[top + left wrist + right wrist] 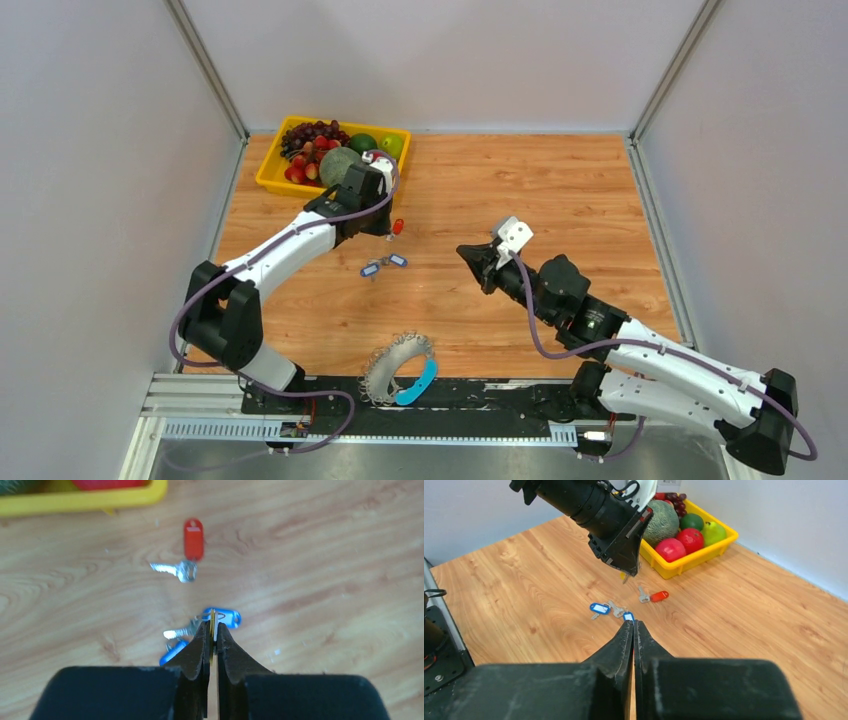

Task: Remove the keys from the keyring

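Note:
The keyring (398,368), a loop bristling with small grey keys (378,372) and with a bright blue strap (421,383), lies at the near table edge between the arm bases, apart from both grippers. It shows only in the top view. My left gripper (386,226) hovers far up the table beside the fruit tray. Its jaws (212,625) are shut on a thin yellow tag seen edge-on, and a small key hangs from it under the gripper (626,575) in the right wrist view. My right gripper (468,256) is shut, nothing showing in it, above mid-table (633,623).
A red-tagged key (397,227) (193,540) (659,596) and two blue-tagged keys (385,265) (227,617) (599,608) lie loose on the wood. A yellow tray (268,176) (684,565) of fruit stands at the back left. Grey walls enclose the table.

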